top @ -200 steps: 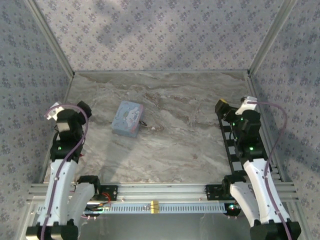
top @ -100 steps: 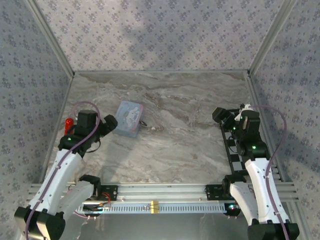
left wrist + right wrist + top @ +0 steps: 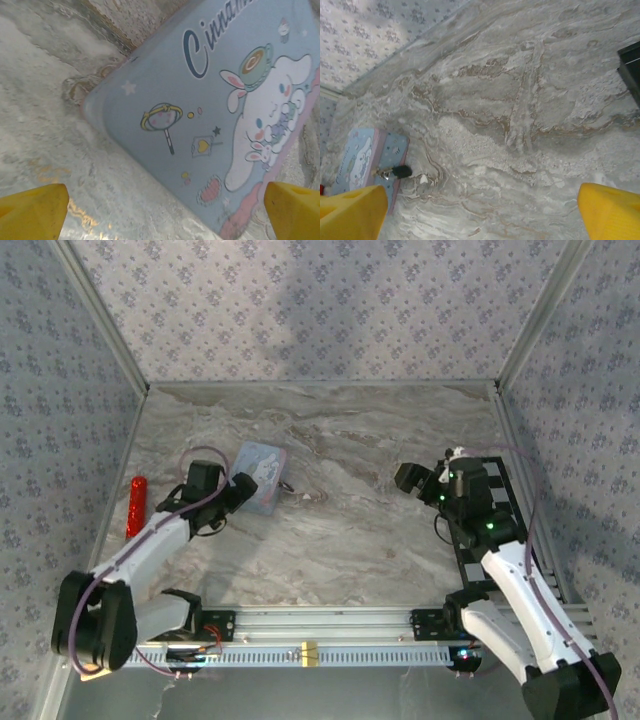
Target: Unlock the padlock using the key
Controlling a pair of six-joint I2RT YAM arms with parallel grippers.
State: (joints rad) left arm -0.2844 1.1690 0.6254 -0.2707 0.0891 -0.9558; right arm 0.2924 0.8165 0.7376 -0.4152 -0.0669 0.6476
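Yellow-tipped left gripper [image 3: 163,212] has swung over the tin [image 3: 210,125], your right gripper [image 3: 482,212] is moving in, both spread wide and empty, padlock [image 3: 287,486] untouched.

Robot lab test cell, alu frame rail [image 3: 330,621], wallpapered panels [image 3: 320,310], marble-look tabletop [image 3: 350,530]

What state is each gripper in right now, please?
Left gripper: open, holding nothing, close to the tin.
Right gripper: open, holding nothing.
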